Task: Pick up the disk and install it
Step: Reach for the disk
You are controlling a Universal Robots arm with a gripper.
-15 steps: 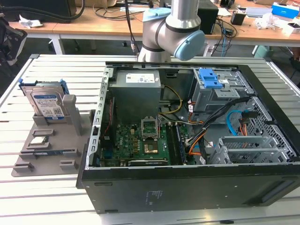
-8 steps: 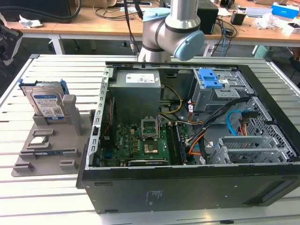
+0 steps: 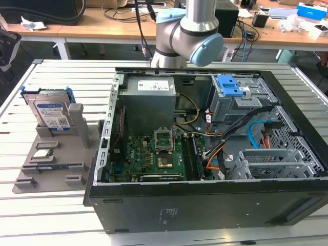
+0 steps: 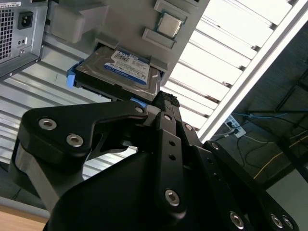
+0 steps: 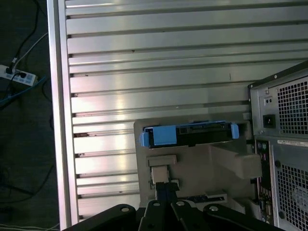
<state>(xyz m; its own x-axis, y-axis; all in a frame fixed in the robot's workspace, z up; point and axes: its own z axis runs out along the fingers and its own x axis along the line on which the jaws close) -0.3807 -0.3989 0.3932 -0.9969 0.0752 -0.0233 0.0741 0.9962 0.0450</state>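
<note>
The disk (image 3: 51, 115) stands on edge in a grey holder (image 3: 51, 171) on the slatted table, at the exterior view's left beside the open computer case. It is silver, with a white-and-blue label and a blue bracket. The first wrist view looks down on the disk (image 4: 120, 72) (image 5: 187, 134) from above; the second sees its label side at a slant. My black gripper (image 5: 163, 185) (image 4: 166, 98) hangs over the holder (image 5: 202, 168), apart from the disk. Its two fingertips are pressed together with nothing between them.
The open computer case (image 3: 205, 202) takes up the table's middle and the exterior view's right. Inside it sits a grey drive cage with a blue tab (image 3: 233, 87). A processor chip (image 4: 171, 24) lies in the holder. The case's rear panel (image 5: 284, 125) is close to the holder.
</note>
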